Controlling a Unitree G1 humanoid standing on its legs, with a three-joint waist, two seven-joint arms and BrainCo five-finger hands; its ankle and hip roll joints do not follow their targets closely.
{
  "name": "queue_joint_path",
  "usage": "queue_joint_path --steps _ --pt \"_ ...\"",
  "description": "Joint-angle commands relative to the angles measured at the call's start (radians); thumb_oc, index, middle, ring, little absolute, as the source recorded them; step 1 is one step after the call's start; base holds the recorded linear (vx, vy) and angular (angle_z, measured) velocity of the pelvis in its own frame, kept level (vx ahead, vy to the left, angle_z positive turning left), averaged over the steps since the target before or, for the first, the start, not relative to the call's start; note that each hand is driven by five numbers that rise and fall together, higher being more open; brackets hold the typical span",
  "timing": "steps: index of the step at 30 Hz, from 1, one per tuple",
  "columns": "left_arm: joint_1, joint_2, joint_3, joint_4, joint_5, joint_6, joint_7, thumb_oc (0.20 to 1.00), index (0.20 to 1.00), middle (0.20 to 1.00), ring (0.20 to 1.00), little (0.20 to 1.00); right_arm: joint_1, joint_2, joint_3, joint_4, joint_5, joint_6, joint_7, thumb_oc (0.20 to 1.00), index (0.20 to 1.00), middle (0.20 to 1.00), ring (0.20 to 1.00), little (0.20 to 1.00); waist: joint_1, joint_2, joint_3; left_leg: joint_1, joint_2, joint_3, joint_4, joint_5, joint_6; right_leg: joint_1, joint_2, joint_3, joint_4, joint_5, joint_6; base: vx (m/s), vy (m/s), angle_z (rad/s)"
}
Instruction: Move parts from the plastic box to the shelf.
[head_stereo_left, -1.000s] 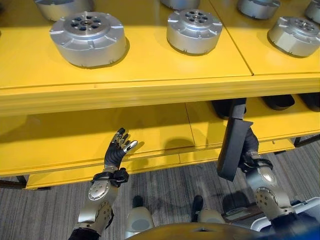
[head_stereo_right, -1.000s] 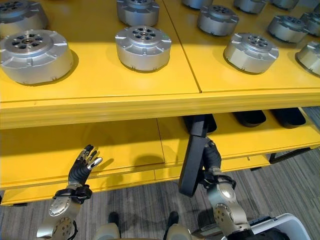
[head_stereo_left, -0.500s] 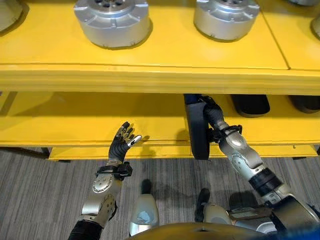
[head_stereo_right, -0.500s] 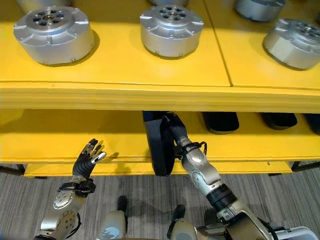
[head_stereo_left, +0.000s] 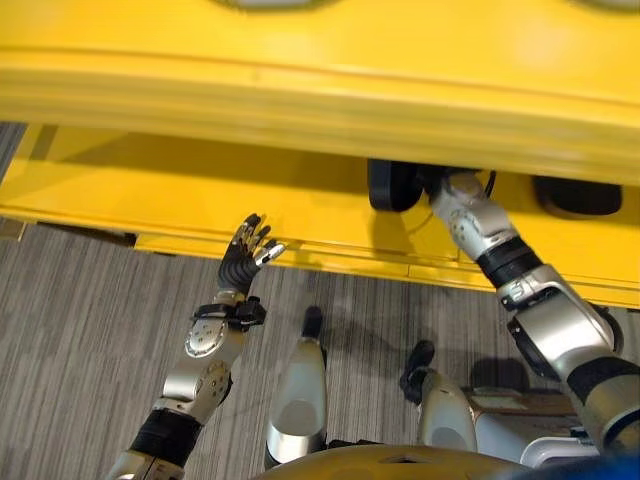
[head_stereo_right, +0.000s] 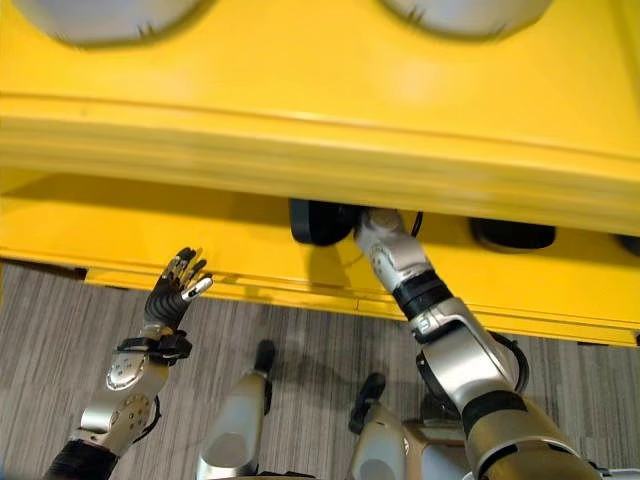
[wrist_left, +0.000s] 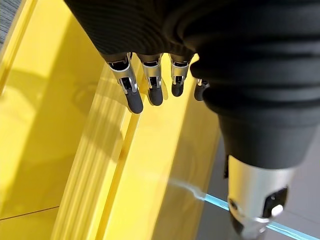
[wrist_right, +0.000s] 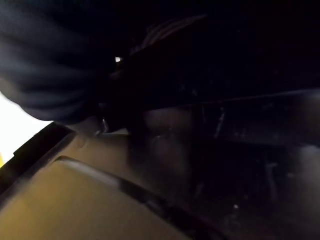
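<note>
My right arm reaches in under the upper deck of the yellow shelf (head_stereo_left: 300, 80), and my right hand (head_stereo_left: 452, 187) is tucked into the shadow of the lower shelf (head_stereo_left: 180, 190), right against a dark part (head_stereo_left: 392, 187) that sits on that level just below the lip. In my right wrist view there is little but darkness and a dark curved surface close to the camera, so I cannot tell whether my fingers on that side are clamped on the part or already loose from it. My left hand (head_stereo_left: 245, 262) hangs out in front of the lower shelf's front edge, holding nothing, its fingers (wrist_left: 131, 92) straight and a little apart; the left wrist view has them over the yellow lip, not touching it as far as I can see. Further along the same lower level to my right lies another dark part (head_stereo_left: 577, 197), which I judge to be one already placed. Blurred silver shapes (head_stereo_right: 100, 15) sit at the top of the upper deck, too smeared to name. So by my reading, this part has reached the shelf and the placing is at its last stage: what remains is to let go, if I have not, and draw the right arm out clear of the upper deck. How many parts remain to be moved I cannot say.
</note>
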Motion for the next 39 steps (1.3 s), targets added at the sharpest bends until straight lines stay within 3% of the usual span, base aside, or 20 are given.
queue_joint_path --steps 1,4,10,12,13,14,16,19,25,39 --pt "0.03 0.048 -0.053 -0.073 -0.017 -0.028 0.015 1.0 1.0 1.0 1.0 1.0 -0.065 -0.016 -0.055 -0.063 -0.021 -0.1 -0.036 0.2 0.2 0.2 0.2 0.2 -0.006 -0.018 -0.03 -0.092 0.055 -0.002 0.119 -0.038 -0.017 0.002 -0.087 0.071 0.052 0.012 0.062 -0.13 0.093 0.1" --pt "0.005 0.025 -0.088 -0.063 -0.024 -0.021 0.034 1.0 1.0 1.0 1.0 1.0 -0.111 -0.053 -0.072 -0.055 -0.019 -0.114 -0.075 0.2 0.2 0.2 0.2 0.2 -0.023 -0.009 -0.024 -0.207 0.053 -0.01 0.279 -0.099 -0.01 -0.123 -0.102 0.11 0.206 -0.045 0.045 -0.08 0.085 0.11" --pt "0.001 0.023 -0.099 -0.071 -0.028 -0.019 0.04 1.0 1.0 1.0 1.0 1.0 -0.156 -0.079 -0.074 -0.006 -0.029 -0.12 -0.095 0.2 0.2 0.2 0.2 0.2 -0.028 -0.008 -0.025 -0.281 0.057 -0.023 0.378 -0.142 -0.002 -0.209 -0.103 0.145 0.3 -0.084 0.037 -0.05 0.041 -0.09" --pt "-0.018 0.026 -0.114 -0.066 -0.018 -0.019 0.05 1.0 1.0 1.0 1.0 1.0 -0.162 -0.093 -0.078 -0.009 -0.035 -0.13 -0.11 0.2 0.2 0.2 0.2 0.2 -0.034 -0.003 -0.016 -0.318 0.057 -0.032 0.452 -0.197 0.001 -0.249 -0.107 0.159 0.368 -0.133 0.039 -0.04 0.039 -0.08" --pt "-0.02 0.026 -0.115 -0.067 -0.018 -0.02 0.05 1.0 1.0 1.0 1.0 1.0 -0.163 -0.094 -0.079 -0.01 -0.035 -0.13 -0.11 0.2 0.2 0.2 0.2 0.2 -0.034 -0.003 -0.015 -0.333 0.052 -0.032 0.447 -0.17 0.007 -0.262 -0.109 0.157 0.361 -0.11 0.031 0.0 0.02 -0.07" --pt "-0.027 0.021 -0.124 -0.062 -0.018 -0.019 0.06 1.0 1.0 1.0 1.0 1.0 -0.149 -0.102 -0.087 -0.021 -0.046 -0.132 -0.121 0.2 0.2 0.2 0.2 0.2 -0.041 -0.002 -0.019 -0.352 0.049 -0.038 0.492 -0.217 0.007 -0.281 -0.111 0.168 0.409 -0.154 0.037 -0.03 0.022 -0.05" --pt "-0.039 0.017 -0.133 -0.061 -0.016 -0.019 0.067 1.0 1.0 1.0 1.0 1.0 -0.148 -0.115 -0.09 -0.014 -0.061 -0.13 -0.132 0.2 0.2 0.2 0.2 0.2 -0.049 -0.003 -0.021 -0.376 0.046 -0.045 0.517 -0.228 0.01 -0.303 -0.113 0.174 0.434 -0.167 0.034 0.02 0.011 0.0" --pt "-0.046 0.02 -0.135 -0.064 -0.012 -0.023 0.072 1.0 1.0 1.0 1.0 1.0 -0.169 -0.127 -0.091 0.02 -0.063 -0.131 -0.138 0.2 0.2 0.2 0.2 0.2 -0.049 -0.002 -0.025 -0.4 0.047 -0.045 0.538 -0.236 0.011 -0.32 -0.113 0.178 0.449 -0.177 0.032 -0.01 0.007 0.04" --pt "-0.062 0.028 -0.159 -0.064 -0.017 -0.037 0.086 1.0 1.0 1.0 1.0 1.0 -0.299 -0.168 -0.043 0.317 -0.097 -0.096 -0.153 0.2 0.2 0.2 0.2 0.2 -0.039 0.0 -0.028 -0.438 0.037 -0.053 0.551 -0.236 0.015 -0.356 -0.113 0.184 0.466 -0.182 0.029 -0.01 0.01 0.02" --pt "-0.103 0.053 -0.208 -0.054 -0.02 -0.063 0.084 1.0 1.0 1.0 1.0 1.0 -0.455 -0.172 0.021 0.759 -0.043 -0.031 -0.08 0.2 0.2 0.2 0.2 0.2 0.001 0.018 -0.03 -0.456 0.025 -0.064 0.539 -0.225 0.014 -0.356 -0.109 0.167 0.448 -0.18 0.035 0.0 -0.006 0.01"
